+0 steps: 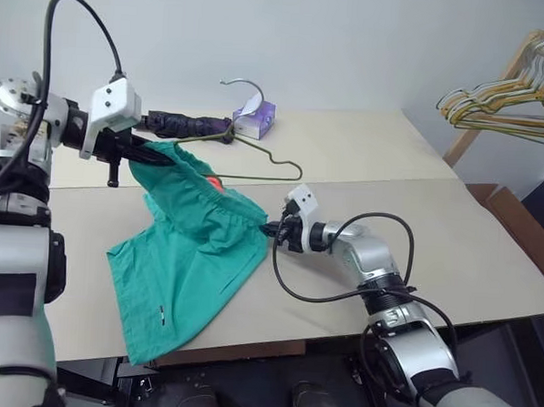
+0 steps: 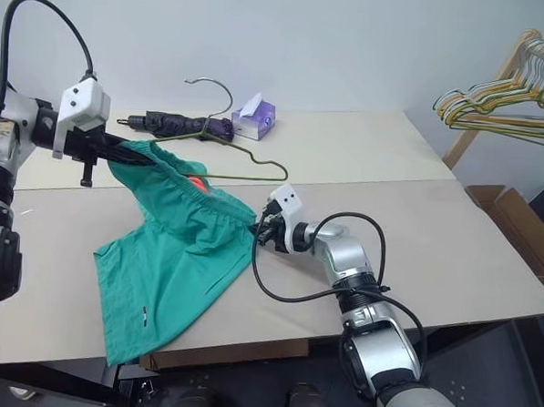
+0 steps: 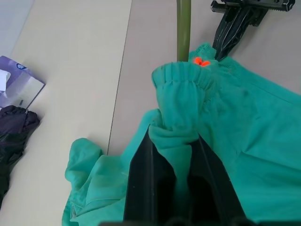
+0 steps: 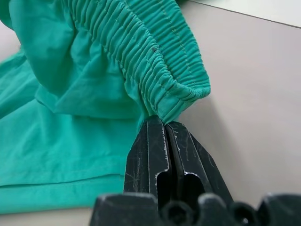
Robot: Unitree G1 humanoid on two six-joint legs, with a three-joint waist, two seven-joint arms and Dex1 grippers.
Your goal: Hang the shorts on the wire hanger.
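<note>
Teal shorts (image 1: 191,263), soft with gathered elastic waistband, draped over pale bench (image 1: 452,240). Left claw (image 1: 156,157) clamped on raised waistband; right claw (image 1: 272,230) pinched shut on waistband edge. Thin wire hanger (image 1: 256,157) behind.

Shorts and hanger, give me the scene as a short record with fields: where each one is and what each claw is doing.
shorts: teal-green shorts, waistband lifted, legs trailing on the table
wire hanger: wire hanger, its hook toward the wall, its lower wire running into the raised waistband
left claw: left claw shut on a bunch of waistband, held above the table
right claw: right claw shut at the waistband's edge, low over the table
other items: purple tissue box, folded dark umbrella, bunch of hangers on a rack
</note>
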